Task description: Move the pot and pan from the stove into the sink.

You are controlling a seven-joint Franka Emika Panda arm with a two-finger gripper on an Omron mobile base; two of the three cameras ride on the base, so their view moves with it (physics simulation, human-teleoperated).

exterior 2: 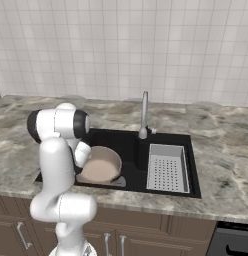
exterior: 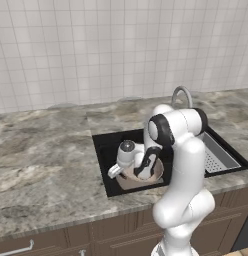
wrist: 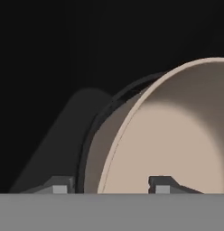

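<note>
The beige pot (exterior: 157,174) (exterior 2: 101,167) sits in the left half of the black sink (exterior: 105,150) (exterior 2: 128,142). My gripper (exterior: 144,172) reaches down into the basin at the pot's rim. In the hand view the gripper (wrist: 111,185) is open. Its two fingertips stand on either side of the pot (wrist: 177,135) wall, one outside by the dark band and one inside, with a gap between each and the wall. The pan and the stove are out of view.
A grey perforated drainer tray (exterior: 216,155) (exterior 2: 167,167) fills the sink's right half. The curved silver faucet (exterior: 181,95) (exterior 2: 144,115) rises behind the basin. Marbled counter (exterior: 46,160) spreads on both sides, with a tiled wall behind.
</note>
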